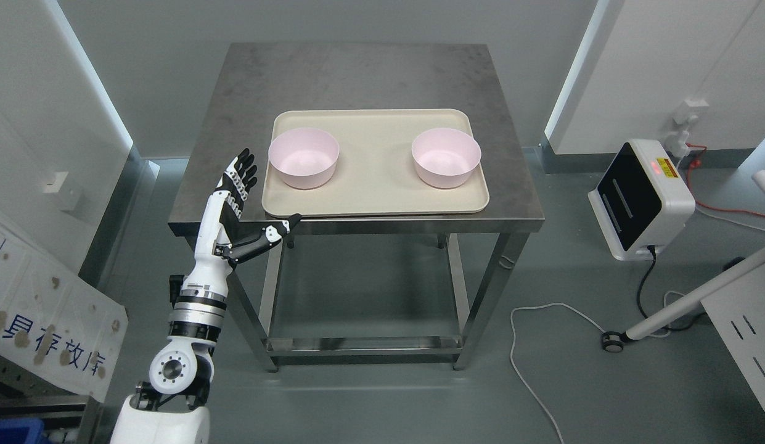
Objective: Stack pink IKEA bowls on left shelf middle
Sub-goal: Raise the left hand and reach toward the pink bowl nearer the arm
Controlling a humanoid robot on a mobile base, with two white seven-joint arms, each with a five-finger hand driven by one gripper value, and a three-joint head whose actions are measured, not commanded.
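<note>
The left hand [237, 197] was raised at the front left corner of the metal surface [357, 74], its four fingers [243, 166] stretched out straight and close together, pointing away from the robot, and its thumb [268, 234] swung wide to the right along the surface's front edge; it was spread open and gripped nothing. The fingertips stood just to the left of the nearer pink bowl [304, 157], close to it but with a clear gap, and the thumb tip lay just below the front left corner of the beige tray [376, 197] (whether it touched the tray's rim could not be told from this angle). The white forearm came up from the lower left corner of the picture. The tray lay flat at the front edge of the surface, and the near bowl sat upright at its left end. A second pink bowl [446, 157] sat upright at the tray's right end, well apart from the first, so the two were side by side and not stacked. Both bowls looked empty. Beyond the surface, on the grey floor to the right, stood a white and black device [641, 200] with a small red light on top, and a white cable [542, 314] trailed across the floor near it.
</note>
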